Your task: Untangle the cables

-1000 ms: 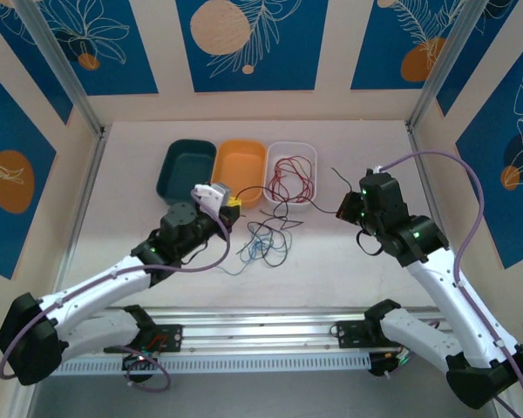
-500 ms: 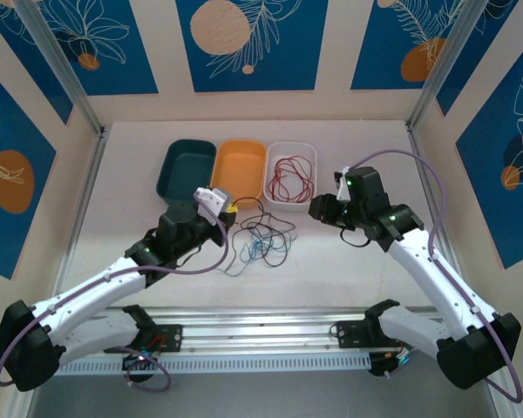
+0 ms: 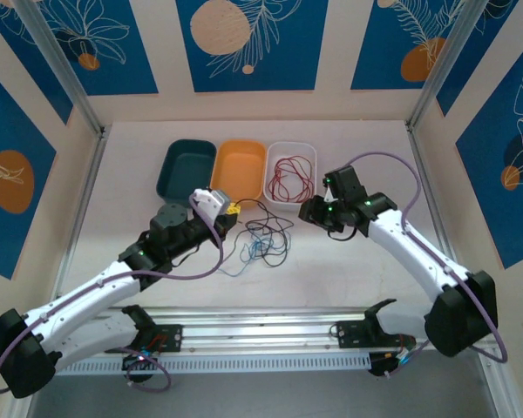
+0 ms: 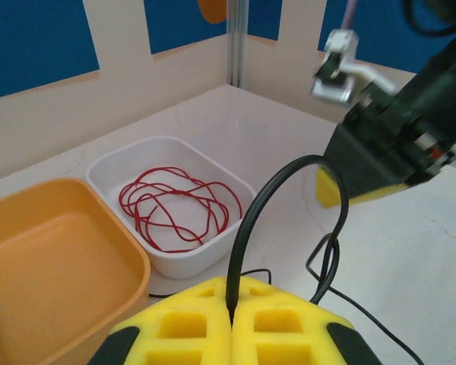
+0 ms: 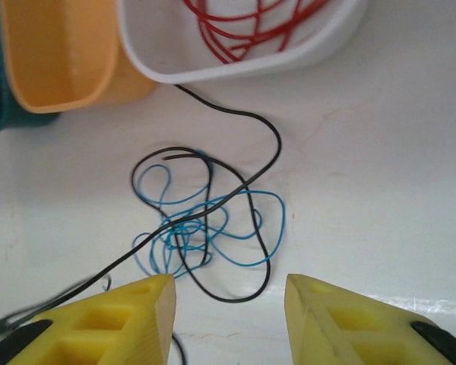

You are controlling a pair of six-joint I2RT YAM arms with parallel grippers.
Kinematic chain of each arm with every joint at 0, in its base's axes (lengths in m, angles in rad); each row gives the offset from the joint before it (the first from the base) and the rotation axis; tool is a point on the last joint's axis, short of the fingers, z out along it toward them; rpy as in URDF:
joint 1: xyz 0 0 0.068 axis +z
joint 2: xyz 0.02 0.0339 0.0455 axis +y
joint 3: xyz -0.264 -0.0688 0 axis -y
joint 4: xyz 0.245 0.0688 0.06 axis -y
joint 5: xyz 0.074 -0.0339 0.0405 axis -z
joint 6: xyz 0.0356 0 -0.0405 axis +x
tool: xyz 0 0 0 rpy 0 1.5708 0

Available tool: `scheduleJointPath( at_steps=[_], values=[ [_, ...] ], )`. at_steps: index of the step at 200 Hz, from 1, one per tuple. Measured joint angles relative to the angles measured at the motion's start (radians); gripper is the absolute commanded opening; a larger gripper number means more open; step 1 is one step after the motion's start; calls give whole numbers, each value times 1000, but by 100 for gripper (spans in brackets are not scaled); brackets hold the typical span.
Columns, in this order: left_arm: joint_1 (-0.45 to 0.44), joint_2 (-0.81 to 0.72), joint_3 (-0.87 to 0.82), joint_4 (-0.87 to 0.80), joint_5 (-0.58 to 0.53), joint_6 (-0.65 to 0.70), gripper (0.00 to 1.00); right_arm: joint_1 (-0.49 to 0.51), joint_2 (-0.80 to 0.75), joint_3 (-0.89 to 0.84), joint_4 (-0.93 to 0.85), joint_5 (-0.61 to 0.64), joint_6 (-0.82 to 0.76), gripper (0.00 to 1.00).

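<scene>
Right fingers [image 3: 310, 212], spread, have swung in from 3 o'clock. Red cable [image 4: 178, 209] sits sorted in the white bin [image 4: 201, 262]. At 6 o'clock from it, black cable [image 4: 241, 232] and blue cable [image 5: 283, 220] are tangled, with left fingers [image 4: 232, 331] pinching the black cable.

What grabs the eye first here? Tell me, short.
A red cable lies coiled in the white bin at the table's far side. In front of it, the black cable and blue cable sprawl knotted together; the left fingers pinch the black one, the right fingers hang open above.
</scene>
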Motion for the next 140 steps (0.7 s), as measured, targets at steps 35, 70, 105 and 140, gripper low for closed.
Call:
scheduleJointPath(
  at_steps=[35, 70, 105, 140],
  values=[
    [0, 0, -13, 3, 11, 0, 0, 11, 132, -36, 64, -5, 74, 45],
    [0, 0, -17, 3, 25, 0, 0, 11, 257, -35, 117, -8, 107, 46],
    [0, 0, -24, 7, 27, 0, 0, 11, 350, -13, 158, -23, 121, 46],
    [0, 0, -29, 10, 26, 0, 0, 11, 432, 29, 202, -42, 124, 46]
  ],
)
